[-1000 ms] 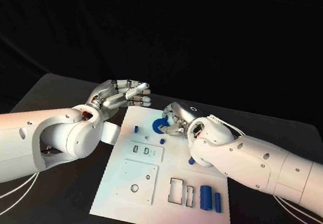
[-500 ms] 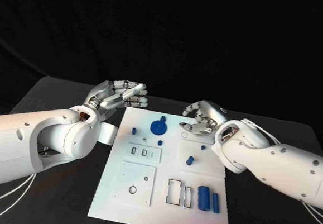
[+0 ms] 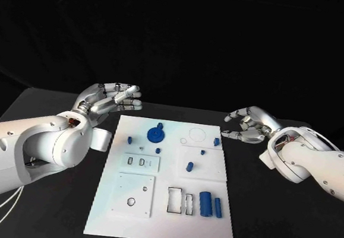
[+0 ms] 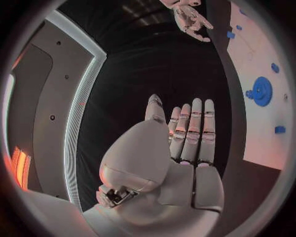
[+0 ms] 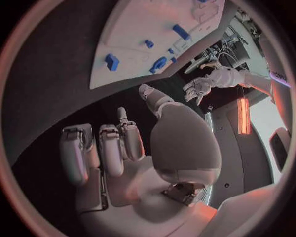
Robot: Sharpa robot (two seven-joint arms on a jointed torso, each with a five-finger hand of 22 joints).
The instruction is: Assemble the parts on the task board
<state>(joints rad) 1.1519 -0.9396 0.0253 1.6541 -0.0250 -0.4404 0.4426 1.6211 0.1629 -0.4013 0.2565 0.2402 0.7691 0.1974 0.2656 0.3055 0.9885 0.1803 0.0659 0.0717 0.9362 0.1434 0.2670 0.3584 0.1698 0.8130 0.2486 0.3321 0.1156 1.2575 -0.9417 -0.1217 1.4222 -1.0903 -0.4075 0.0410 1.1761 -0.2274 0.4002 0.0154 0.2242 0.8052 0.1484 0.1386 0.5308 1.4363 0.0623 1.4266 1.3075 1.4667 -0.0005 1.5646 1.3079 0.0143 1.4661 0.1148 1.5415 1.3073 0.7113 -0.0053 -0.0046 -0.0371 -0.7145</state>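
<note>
The white task board (image 3: 123, 220) lies in the middle of the black table. A blue gear (image 3: 156, 133) sits near its far left end, also seen in the left wrist view (image 4: 261, 91). Small blue parts (image 3: 190, 167) are scattered across the board, and two blue cylinders (image 3: 206, 203) lie side by side near its right edge. My left hand (image 3: 105, 101) hovers off the board's far left corner, fingers straight and apart, palm empty (image 4: 179, 148). My right hand (image 3: 247, 125) hangs off the far right corner with loosely bent fingers, holding nothing (image 5: 135, 148).
Rectangular recesses (image 3: 179, 200) and a raised white plate (image 3: 134, 194) with holes occupy the board's near half. Bare black table (image 3: 294, 232) stretches on both sides of the board. The room behind the table is dark.
My right hand has left the blue gear and drawn back to the right, off the board, with its fingers loosened. The left hand stays by the far left corner. The camera has shifted.
</note>
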